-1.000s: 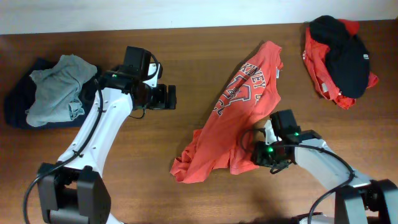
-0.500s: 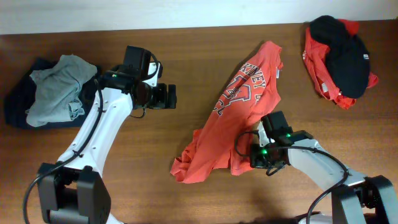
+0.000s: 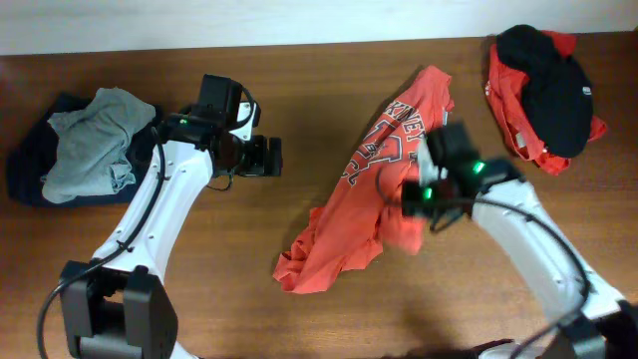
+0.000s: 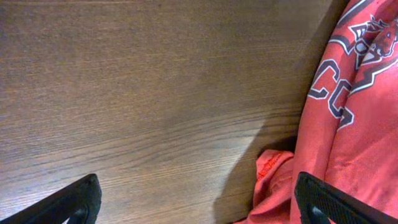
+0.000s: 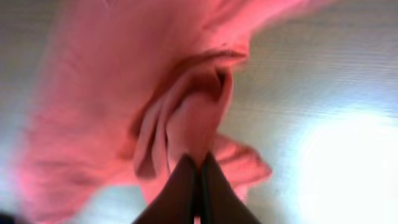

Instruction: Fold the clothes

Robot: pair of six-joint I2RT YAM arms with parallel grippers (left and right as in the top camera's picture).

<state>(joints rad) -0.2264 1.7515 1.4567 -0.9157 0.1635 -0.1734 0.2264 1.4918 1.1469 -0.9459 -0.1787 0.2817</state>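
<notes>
A: Right gripper (image 5: 199,183) status?
B: Fingers pinched on a bunched fold of the soft red T-shirt (image 3: 374,189) — crumpled mid-way along the wood-grain table (image 3: 319,90).
A: Left gripper (image 4: 199,202)?
B: Spread wide over bare wood — shirt hem just beside it.

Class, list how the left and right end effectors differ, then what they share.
The left end effector is open, fingers wide apart; the right end effector is shut. The left holds nothing; the right pinches a fold of the red shirt. The left is over bare table beside the shirt; the right is over the shirt. Both have dark fingers.
</notes>
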